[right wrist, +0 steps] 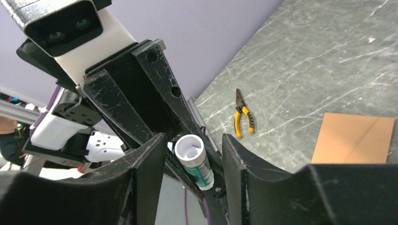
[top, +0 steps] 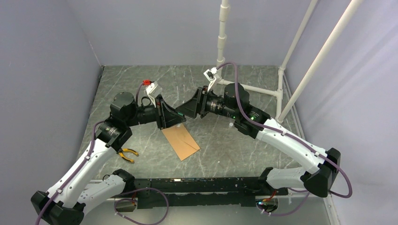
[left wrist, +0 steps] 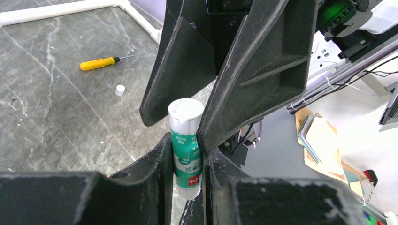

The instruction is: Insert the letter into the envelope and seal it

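Observation:
The brown envelope (top: pixel 181 142) lies flat on the marble table below both grippers, a diagonal seam showing; it also shows in the right wrist view (right wrist: pixel 355 138). The letter is not in view. My left gripper (left wrist: pixel 187 146) is shut on a green-and-white glue stick (left wrist: pixel 187 161), held above the table. The stick's white top end is uncapped (right wrist: pixel 190 149). My right gripper (right wrist: pixel 195 140) is open, one finger on each side of that top end, with gaps on both sides. In the top view the two grippers, left (top: pixel 172 116) and right (top: pixel 186 110), meet tip to tip.
Yellow-handled pliers (top: pixel 127 154) lie left of the envelope, also in the right wrist view (right wrist: pixel 244 116). A yellow screwdriver (left wrist: pixel 98 63) and a small white cap (left wrist: pixel 120 90) lie on the table. White pipe frame (top: pixel 263 89) stands at the back right.

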Available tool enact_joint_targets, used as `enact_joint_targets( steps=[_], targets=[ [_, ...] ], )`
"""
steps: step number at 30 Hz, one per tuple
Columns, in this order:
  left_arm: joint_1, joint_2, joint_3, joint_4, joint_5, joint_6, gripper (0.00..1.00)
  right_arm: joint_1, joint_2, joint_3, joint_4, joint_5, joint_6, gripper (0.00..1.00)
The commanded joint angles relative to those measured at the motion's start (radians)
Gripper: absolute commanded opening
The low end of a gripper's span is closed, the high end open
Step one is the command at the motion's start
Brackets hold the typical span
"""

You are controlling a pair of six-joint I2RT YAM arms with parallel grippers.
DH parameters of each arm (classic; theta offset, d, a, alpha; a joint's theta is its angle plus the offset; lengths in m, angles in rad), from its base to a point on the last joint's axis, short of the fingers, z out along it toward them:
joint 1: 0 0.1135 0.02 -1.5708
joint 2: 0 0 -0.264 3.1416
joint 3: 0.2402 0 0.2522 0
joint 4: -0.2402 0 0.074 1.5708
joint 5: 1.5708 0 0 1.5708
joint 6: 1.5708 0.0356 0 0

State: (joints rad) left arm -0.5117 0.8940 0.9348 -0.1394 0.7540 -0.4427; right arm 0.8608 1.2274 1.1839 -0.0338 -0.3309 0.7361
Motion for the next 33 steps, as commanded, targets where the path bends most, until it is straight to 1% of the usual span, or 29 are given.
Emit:
enact_joint_targets(
  steps=[1,6,8,9,10,11,12,14,16,18,19,20,21,22,23,24,25,26,27,28,29,31,33],
  targets=[
    [0.002,-0.007,0.010,0.045,-0.010,-0.013,0.02,0.004,0.009,0.031,0.020,-0.048,-0.016,0.46],
    [0.002,-0.016,0.007,0.047,0.010,-0.011,0.02,0.004,-0.002,0.025,0.017,-0.031,-0.026,0.13],
    [0.003,-0.018,0.003,0.051,0.050,-0.008,0.02,0.003,-0.012,0.023,0.021,-0.028,-0.045,0.03],
    [0.003,-0.018,0.003,0.054,0.080,-0.006,0.03,0.003,-0.019,0.022,0.027,-0.032,-0.063,0.00],
    [0.002,-0.017,0.004,0.056,0.120,-0.003,0.02,0.001,-0.027,0.020,0.029,-0.050,-0.089,0.00],
    [0.002,-0.016,0.007,0.058,0.172,0.004,0.03,-0.001,-0.036,0.013,0.069,-0.087,-0.124,0.00],
    [0.002,-0.014,0.010,0.059,0.229,0.010,0.03,-0.006,-0.048,0.003,0.106,-0.153,-0.166,0.00],
    [0.002,-0.009,0.017,0.065,0.331,0.017,0.02,-0.013,-0.060,-0.016,0.189,-0.352,-0.252,0.00],
    [0.003,-0.007,0.018,0.077,0.409,0.023,0.03,-0.014,-0.065,-0.025,0.247,-0.601,-0.361,0.00],
    [0.002,-0.009,0.018,0.091,0.455,0.019,0.02,-0.014,-0.064,-0.026,0.274,-0.788,-0.415,0.00],
    [0.002,-0.008,0.018,0.106,0.478,0.014,0.03,-0.014,-0.055,-0.007,0.230,-0.853,-0.464,0.00],
    [0.003,-0.007,0.019,0.117,0.490,0.007,0.03,-0.013,-0.041,0.041,0.109,-0.899,-0.532,0.00],
    [0.002,-0.005,0.021,0.124,0.498,0.002,0.02,-0.014,-0.027,0.080,0.035,-0.923,-0.600,0.00],
    [0.002,-0.002,0.023,0.126,0.499,0.001,0.02,-0.014,-0.016,0.108,-0.059,-0.911,-0.645,0.00],
    [0.003,-0.001,0.026,0.123,0.484,0.003,0.02,-0.014,-0.008,0.127,-0.097,-0.844,-0.658,0.01],
    [0.002,-0.001,0.028,0.117,0.466,0.007,0.02,-0.014,-0.007,0.137,-0.125,-0.776,-0.653,0.17],
    [0.002,-0.001,0.031,0.108,0.448,0.013,0.02,-0.014,-0.014,0.140,-0.138,-0.671,-0.635,0.40],
    [0.002,-0.002,0.035,0.098,0.420,0.018,0.03,-0.014,-0.025,0.136,-0.142,-0.560,-0.607,0.61],
    [0.002,-0.003,0.038,0.081,0.375,0.025,0.02,-0.014,-0.043,0.126,-0.138,-0.415,-0.568,0.73],
    [0.002,-0.005,0.043,0.063,0.328,0.031,0.02,-0.014,-0.060,0.112,-0.131,-0.269,-0.531,0.79],
    [0.002,-0.006,0.050,0.044,0.272,0.036,0.02,-0.014,-0.086,0.093,-0.125,-0.135,-0.485,0.83],
    [0.003,-0.011,0.056,0.006,0.102,0.026,0.03,-0.014,-0.139,0.047,-0.116,0.113,-0.392,0.84],
    [0.002,-0.019,0.054,-0.019,-0.130,-0.049,0.02,-0.009,-0.199,-0.030,-0.075,0.283,-0.327,0.85]
  ],
)
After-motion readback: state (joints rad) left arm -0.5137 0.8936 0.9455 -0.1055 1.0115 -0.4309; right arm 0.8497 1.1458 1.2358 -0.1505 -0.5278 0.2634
